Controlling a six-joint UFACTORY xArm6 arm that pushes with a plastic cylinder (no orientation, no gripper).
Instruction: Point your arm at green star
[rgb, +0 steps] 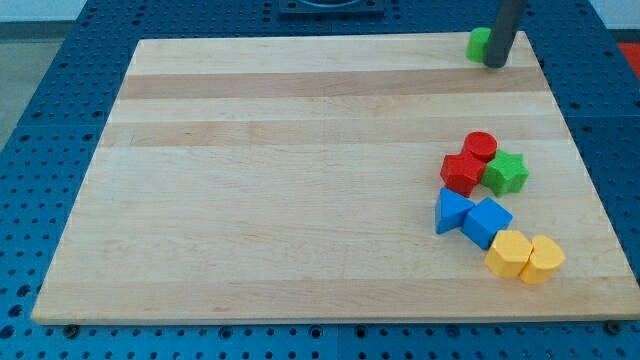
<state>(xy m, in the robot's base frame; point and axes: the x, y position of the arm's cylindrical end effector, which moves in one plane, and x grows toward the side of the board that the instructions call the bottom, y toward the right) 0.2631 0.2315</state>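
The wooden board (300, 180) lies flat on a blue perforated table (60, 90), its grain running in pale and darker bands from the view's left to the view's right. No container shows, and no writing or label can be read anywhere.

My tip (495, 64) stands near the board's top right corner, touching or just beside a small green block (478, 43) on its left — that block is a cylinder, partly hidden by the rod. The arm ends in a plain dark rod, so there are no jaws to spread or press together, and it holds nothing.

The green star (507, 173) sits well apart from my tip, lower down toward the view's right edge. It touches a red star-like block (461, 173) on its left, and a red cylinder (480, 146) rests just above the two. Below them lie a blue triangular block (451, 211) and a blue block (487, 221) of squarish shape, side by side. Nearer the view's bottom right, two yellow blocks touch each other — a yellow hexagonal block (509, 253) and a second yellow block (543, 260).
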